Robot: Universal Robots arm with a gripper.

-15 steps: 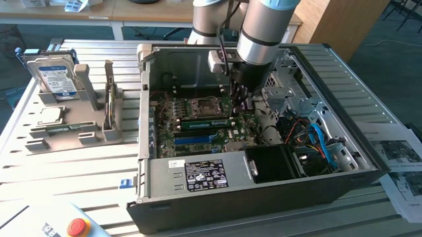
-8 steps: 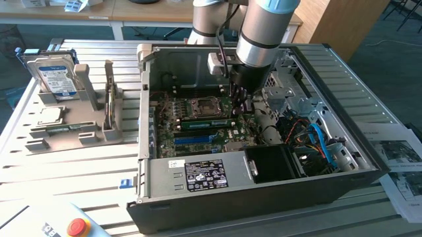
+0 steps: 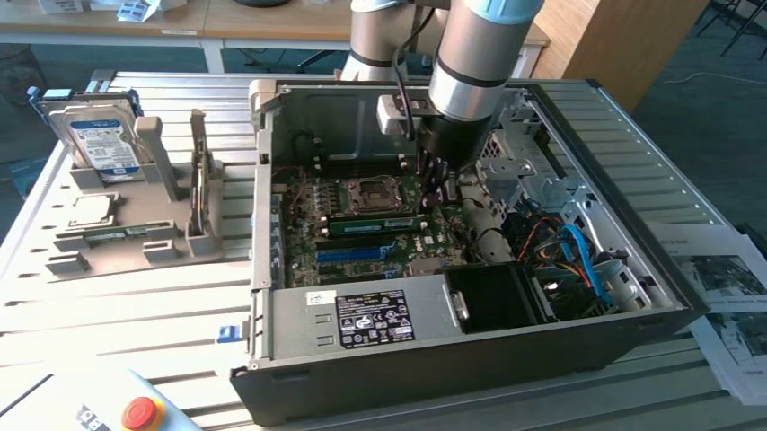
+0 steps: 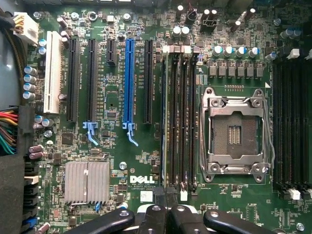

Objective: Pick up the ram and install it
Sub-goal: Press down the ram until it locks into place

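One ram (image 3: pixel 372 224), a long, thin green stick, standing on edge in the outermost of four parallel black memory slots (image 4: pixel 184 117), seen edge-on as a narrow grey-blue strip (image 4: pixel 165 117) in the wrist view. Just beside that bank, one square metal-framed processor socket (image 4: pixel 235 134), open and unfilled. Over one end of the stick, one end effector (image 4: pixel 168 202), black fingers pressed together, gripping nothing visible; contact with the stick impossible to judge. Further across the green motherboard (image 4: pixel 146 161): one blue slot (image 4: pixel 128 83), one white slot (image 4: pixel 52 73), one finned silver heat sink (image 4: pixel 87 182). All inside one black, open-sided computer case (image 3: pixel 480 359) on a ribbed metal tabletop (image 3: pixel 132 296), beside one hard drive (image 3: pixel 102 144) upright in a grey holder.
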